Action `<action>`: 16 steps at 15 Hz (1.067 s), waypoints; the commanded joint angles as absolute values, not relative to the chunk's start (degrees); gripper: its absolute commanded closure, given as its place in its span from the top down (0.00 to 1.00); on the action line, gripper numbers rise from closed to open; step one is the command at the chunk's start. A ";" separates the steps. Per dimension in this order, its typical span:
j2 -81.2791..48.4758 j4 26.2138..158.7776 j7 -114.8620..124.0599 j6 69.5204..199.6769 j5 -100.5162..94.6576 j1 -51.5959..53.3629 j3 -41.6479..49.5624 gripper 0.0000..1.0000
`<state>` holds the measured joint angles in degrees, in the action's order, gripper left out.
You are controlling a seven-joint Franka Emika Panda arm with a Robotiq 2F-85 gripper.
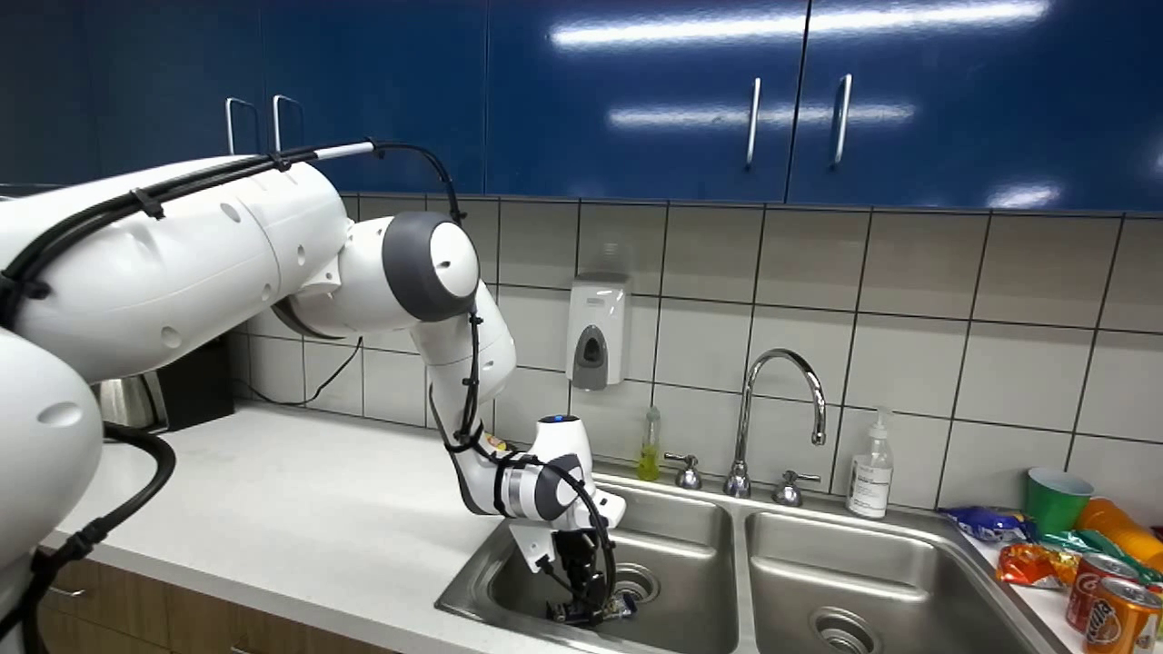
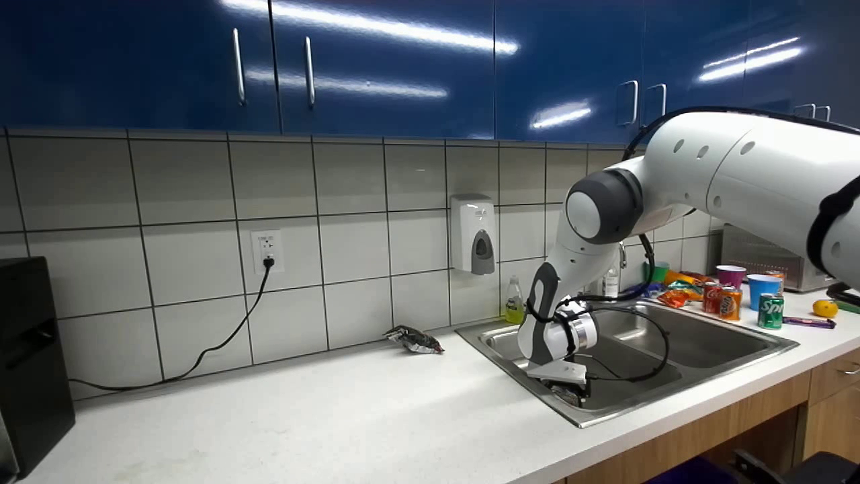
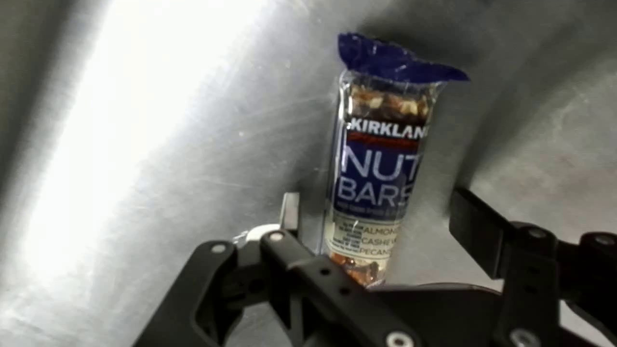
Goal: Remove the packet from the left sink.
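Wrist view shows my pincer [image 3: 383,224] spread, one fingertip [image 3: 290,214] left of the packet [image 3: 378,166] and its mate right of it, steel visible on either side; I am pinching nothing. I take that wide stance as meant to straddle the narrow width, since the bar lies lengthwise ahead of me with its long edges facing my fingertips.

Well left of the pincer, in an exterior view, a crumpled dark-and-silver wrapper [image 2: 415,341] lies on the counter [image 2: 269,417]; that side strikes me as the handiest for setting a catch down. My pincer points down, deep inside the left sink [image 1: 690,590], as it must to get at something lying that low. Just right of it, in an exterior view, sits the drain [image 1: 636,584]; farther right rises the faucet [image 1: 746,409], then the twin basin [image 1: 895,599], which I have no reason to enter. Well right again stands an orange soda can [image 1: 1124,618], no part of this job as I read it.

The packet rests on the sink's floor, nearer my left fingertip, its purple end stretching ahead, its lower end partly hidden by the pincer. Shifting slightly left should centre it; the glossy film could slip.
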<state>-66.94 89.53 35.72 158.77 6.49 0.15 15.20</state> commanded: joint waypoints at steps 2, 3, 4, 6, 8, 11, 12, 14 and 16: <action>-68.57 86.43 35.34 156.64 7.97 -0.19 15.71 0.40; -68.73 86.18 35.32 156.59 7.99 -0.23 15.76 0.34; -68.97 85.87 35.42 156.57 8.06 -0.25 15.84 0.25; -69.17 85.52 35.63 156.18 8.09 -0.30 16.16 0.13; -69.17 85.36 35.52 155.93 8.16 -0.48 16.06 0.13; -68.13 86.08 35.38 156.20 8.03 -0.09 16.15 0.13; -67.43 86.70 35.33 156.69 7.98 0.16 16.24 0.13; -65.86 87.78 34.94 157.47 7.83 0.53 16.26 0.13; -64.55 88.39 34.86 158.19 7.75 0.90 16.41 0.13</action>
<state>-67.33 86.99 35.78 157.94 7.14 0.21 15.94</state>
